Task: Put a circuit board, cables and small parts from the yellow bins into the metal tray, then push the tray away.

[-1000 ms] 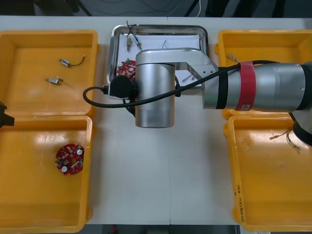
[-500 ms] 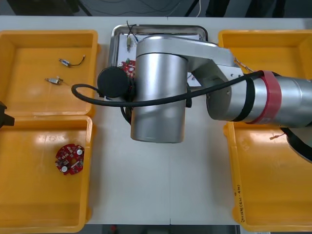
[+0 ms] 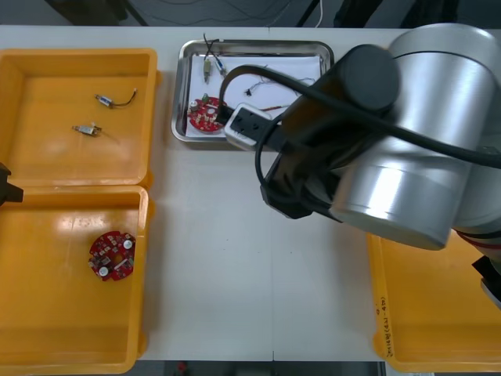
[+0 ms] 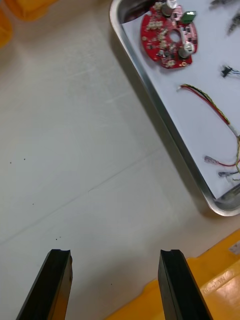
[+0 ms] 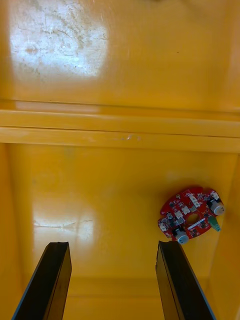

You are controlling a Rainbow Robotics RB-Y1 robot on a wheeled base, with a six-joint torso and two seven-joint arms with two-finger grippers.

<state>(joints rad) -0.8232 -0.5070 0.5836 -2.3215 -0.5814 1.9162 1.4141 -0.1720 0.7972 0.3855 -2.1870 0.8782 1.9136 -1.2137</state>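
Note:
The metal tray point(image 3: 252, 45) sits at the table's far middle, white inside. It holds a round red circuit board point(image 3: 205, 115), cables point(image 3: 266, 74) and two small metal parts point(image 3: 207, 70). In the right wrist view my right gripper point(image 4: 117, 285) hangs open over bare table, just short of the tray's rim point(image 4: 165, 115); the board point(image 4: 169, 34) and a red and yellow cable point(image 4: 210, 102) lie inside. My left gripper point(image 5: 112, 285) is open above the near left bin, a second circuit board point(image 5: 190, 220) lying just beyond one finger.
The far left yellow bin point(image 3: 78, 59) holds two small metal parts point(image 3: 103, 99). The near left bin point(image 3: 47, 352) holds the second board point(image 3: 112, 255). My right arm point(image 3: 407, 141) hides most of the right bins. An orange bin edge point(image 4: 200, 295) lies by the right fingers.
My right arm has drawn back from over the tray toward the right and near side, uncovering the tray's contents. The left arm has not moved.

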